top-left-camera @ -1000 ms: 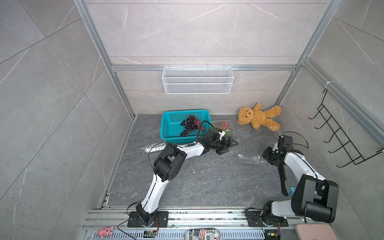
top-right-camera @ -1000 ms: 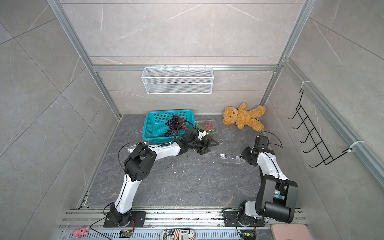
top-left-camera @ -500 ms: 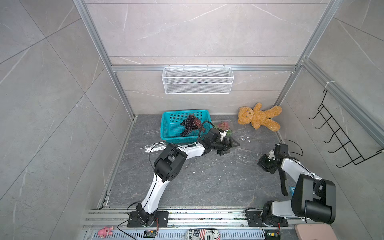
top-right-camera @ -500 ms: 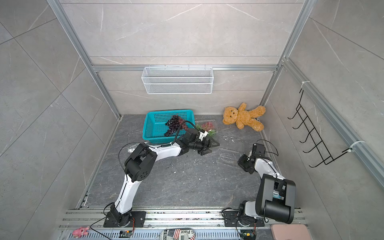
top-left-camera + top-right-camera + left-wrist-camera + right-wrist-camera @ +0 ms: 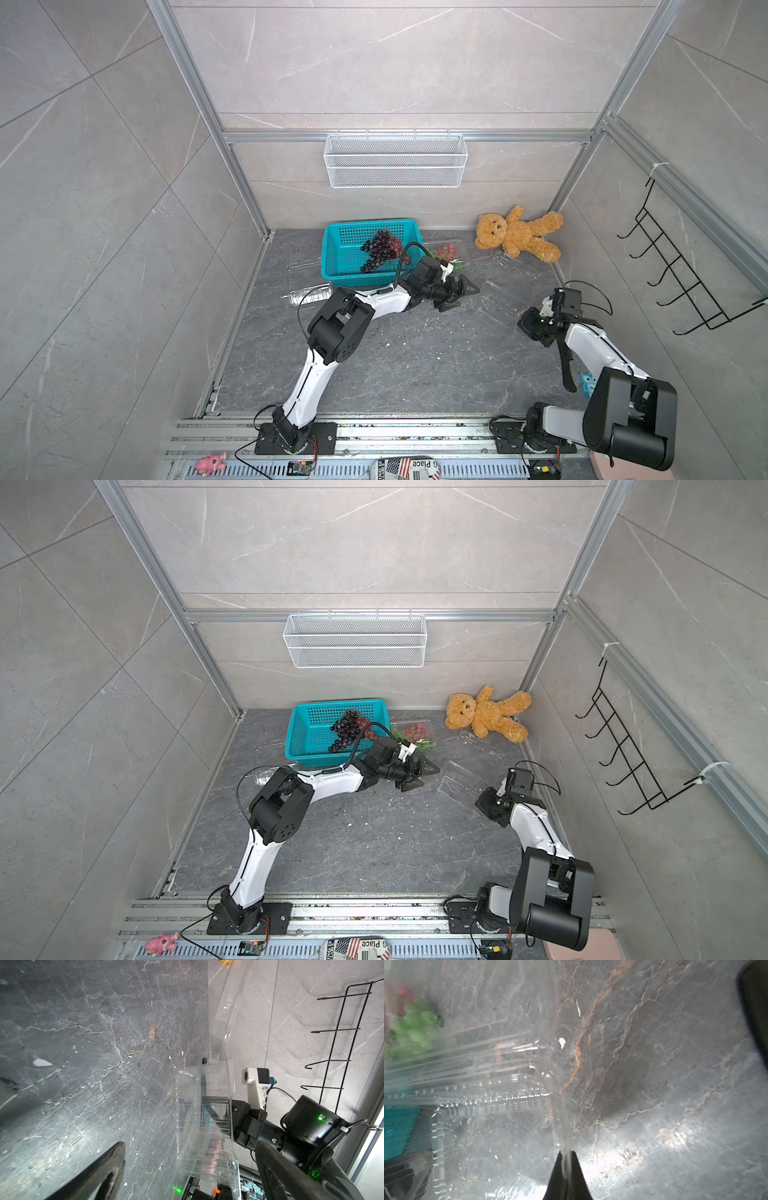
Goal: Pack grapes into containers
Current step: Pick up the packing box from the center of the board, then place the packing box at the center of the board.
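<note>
The right pincer (image 5: pixel 566 1158) is closed tight on the thin rim of a clear container (image 5: pixel 492 1130), with its two black tips pinching the plastic edge between them. In both top views this container (image 5: pixel 503 296) is on the worktop (image 5: pixel 395 365) between the two arms. The right pincer (image 5: pixel 527 322) is at the corner nearest the right wall.

The left pincer (image 5: pixel 459 294) is spread wide and has hold of nothing. It is just beside the container's opposite side, and the left wrist view looks through the ribbed box (image 5: pixel 205 1126) at the right arm behind it.

Dark grapes (image 5: pixel 380 251) lie in the teal basket (image 5: pixel 345 253) at the back of the worktop. Red grapes (image 5: pixel 446 250) and green grapes (image 5: pixel 457 264) lie in a second container (image 5: pixel 464 246) just right of the basket, behind the left wrist. The green bunch (image 5: pixel 415 1026) shows blurred through the plastic in the right wrist view.

A teddy (image 5: pixel 517 237) lies in the back right corner.
</note>
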